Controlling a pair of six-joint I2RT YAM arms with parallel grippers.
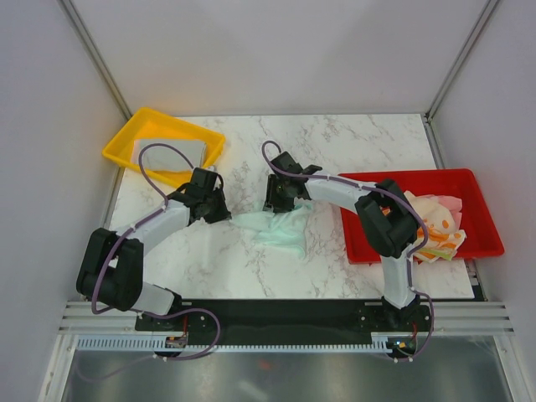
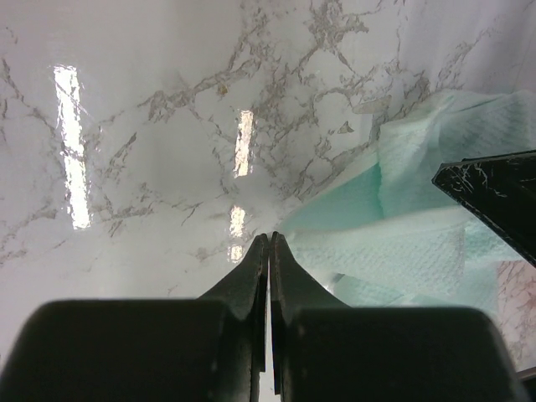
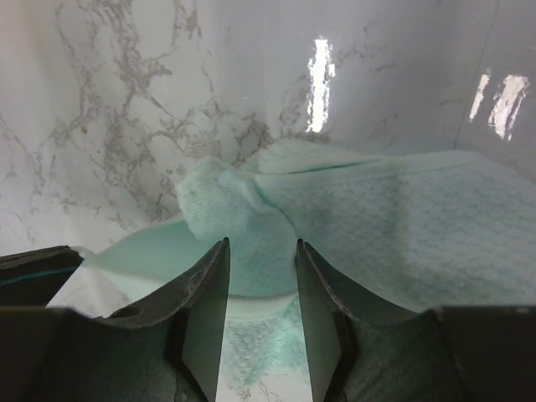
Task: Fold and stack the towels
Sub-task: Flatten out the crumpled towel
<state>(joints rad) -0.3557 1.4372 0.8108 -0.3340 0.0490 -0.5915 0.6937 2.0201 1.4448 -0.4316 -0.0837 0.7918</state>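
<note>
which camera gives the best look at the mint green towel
Top external: it alone shows the whole mint green towel, crumpled near the middle of the table. The right wrist view gives only a close patch with a bunched fold; the left wrist view catches just one edge at its right side.

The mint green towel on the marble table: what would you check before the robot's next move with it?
1. Mint green waffle-weave towel lying flat: not ok, rumpled.
2. Right gripper placed for a grab: ok, jaws apart astride a fold.
3. Left gripper holding cloth: cannot tell; shut, towel edge beside its tips.
4. Stacking spot: ok, grey flat towel lies in the yellow plastic tray.
5. Other towels out of the way: ok, heaped in the red plastic tray.
</note>
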